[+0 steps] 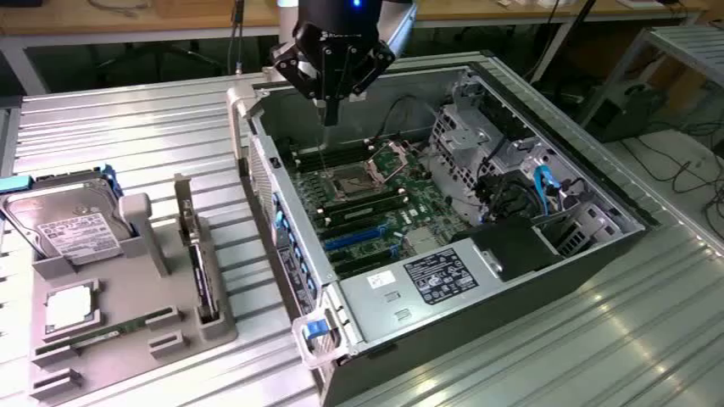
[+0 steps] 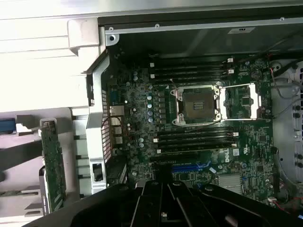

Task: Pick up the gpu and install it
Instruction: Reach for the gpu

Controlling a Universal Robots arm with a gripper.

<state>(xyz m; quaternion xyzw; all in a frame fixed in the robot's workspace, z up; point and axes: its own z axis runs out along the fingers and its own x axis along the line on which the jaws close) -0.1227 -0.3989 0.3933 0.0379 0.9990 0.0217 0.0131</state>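
The gpu (image 1: 202, 273) is a thin dark card with a pale metal bracket. It stands on edge in a slot of the grey holder (image 1: 147, 292), on the exterior view's left of the open computer case (image 1: 283, 229). The wrist view shows the gpu (image 2: 53, 165) edge-on beside the case wall. My gripper (image 1: 331, 114) hangs over the far end of the motherboard (image 1: 374, 208), well away from the card. Its fingers meet in a narrow tip with nothing between them. In the wrist view the blue expansion slot (image 2: 189, 166) shows just past my gripper.
The holder also carries a silver hard drive (image 1: 70, 225), a processor chip (image 1: 70, 305) and a green memory stick (image 1: 102, 335). Inside the case are the open processor socket (image 2: 196, 106), memory slots (image 2: 194, 139), drive cages (image 1: 476, 136) and cables (image 1: 531, 191). The table (image 1: 136, 136) is ribbed metal.
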